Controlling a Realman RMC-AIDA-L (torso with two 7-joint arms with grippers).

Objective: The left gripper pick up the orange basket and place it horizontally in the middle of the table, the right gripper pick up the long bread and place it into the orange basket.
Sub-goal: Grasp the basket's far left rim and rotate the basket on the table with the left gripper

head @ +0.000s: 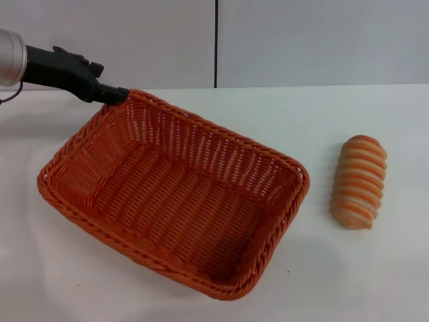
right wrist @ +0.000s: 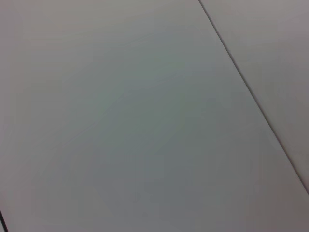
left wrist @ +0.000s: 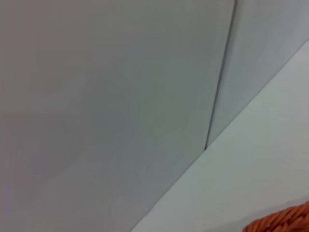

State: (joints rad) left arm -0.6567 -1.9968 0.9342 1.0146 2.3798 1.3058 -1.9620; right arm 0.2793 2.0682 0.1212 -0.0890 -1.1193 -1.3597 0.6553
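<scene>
The orange basket [head: 174, 194] sits on the white table [head: 375, 282], turned at a slant, its long side running from far left to near right. My left gripper [head: 115, 95] reaches in from the far left and is open at the braided rim at the basket's far corner. A sliver of that rim [left wrist: 285, 221] shows in the left wrist view. To the right of the basket, apart from it, the long bread [head: 360, 181] lies on the table, tan with orange and cream stripes. The right gripper is out of view.
A grey back wall with a dark vertical seam [head: 216, 43] stands behind the table. The right wrist view holds only plain grey wall panels with a seam [right wrist: 251, 92].
</scene>
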